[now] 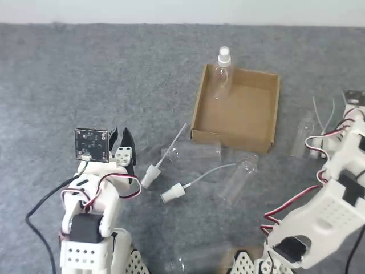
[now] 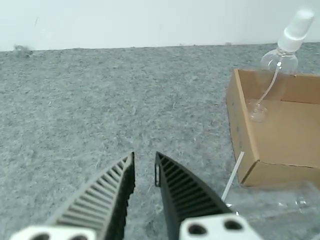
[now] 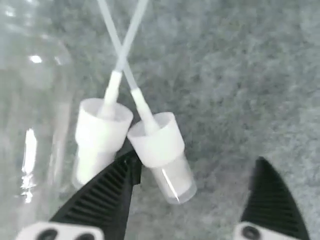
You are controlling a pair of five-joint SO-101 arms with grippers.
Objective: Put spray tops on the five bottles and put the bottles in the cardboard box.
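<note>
Right wrist view: my right jaws gape empty astride a spray top (image 3: pixel 162 150), ready to grab; left jaws slightly parted, empty.

The left arm (image 1: pixel 91 220) is sitting at seven o'clock in the high view, folding up over its base with the wrist aiming toward twelve o'clock; the left gripper (image 2: pixel 145 159) is holding its black ribbed fingers (image 2: pixel 107 197) only slightly apart, tips close together; the right arm (image 1: pixel 333 197) is stretching from five o'clock up toward three o'clock; the right gripper (image 3: pixel 196 165) is spreading its fingers wide and pointing downward.
</note>
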